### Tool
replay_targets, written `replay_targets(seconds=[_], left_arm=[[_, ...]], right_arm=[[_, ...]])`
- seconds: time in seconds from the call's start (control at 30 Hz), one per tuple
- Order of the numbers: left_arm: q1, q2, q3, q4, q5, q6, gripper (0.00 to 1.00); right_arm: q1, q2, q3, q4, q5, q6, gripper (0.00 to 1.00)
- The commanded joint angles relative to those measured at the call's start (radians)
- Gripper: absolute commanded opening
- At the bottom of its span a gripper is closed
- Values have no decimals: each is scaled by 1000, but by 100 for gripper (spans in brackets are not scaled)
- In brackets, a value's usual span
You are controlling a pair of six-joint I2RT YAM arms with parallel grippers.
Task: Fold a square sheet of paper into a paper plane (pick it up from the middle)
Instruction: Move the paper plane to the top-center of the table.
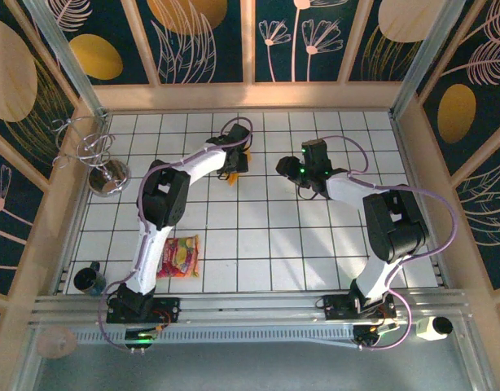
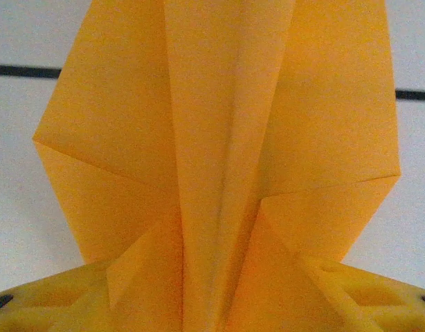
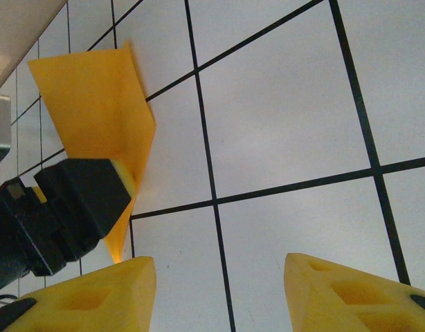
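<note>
1. My right gripper point(image 3: 219, 290) hung open over the tiles point(image 3: 282, 104), holding nothing (standing by to help, I judged).
2. Farther out, my left gripper point(image 1: 234, 161) straddled the folded paper point(image 2: 219, 138); it was opening, releasing the paper.
3. The paper sat at mid-table, flaps splayed from its centre crease, likely for sharpening.

Robot lab cell: gridded table point(image 1: 258, 236), printed backdrop walls point(image 1: 217, 41).

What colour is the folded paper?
Plain orange-yellow, all over the folded paper. The left wrist view shows it best.
</note>
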Motion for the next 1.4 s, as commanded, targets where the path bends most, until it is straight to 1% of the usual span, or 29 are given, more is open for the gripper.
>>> replay_targets(seconds=[0.0,0.17,0.47,1.07,1.2,1.37], left_arm=[[8,73,18,-42,30,-35,60],[9,62,33,-53,42,-42,60],[8,-37,31,-39,86,-51,59],[8,-121,28,-43,63,-57,60],[9,-208,-11,-12,60,-54,62],[25,-414,-201,113,5,-51,70]], right_arm=[[-8,16,21,-14,-2,-12,52],[-9,11,20,-15,-2,-16,52],[-8,12,20,-12,-5,-12,52],[-8,10,33,-19,-1,-14,52],[-9,-12,57,-57,41,-36,55],[-23,-92,79,-126,175,-100,62]])
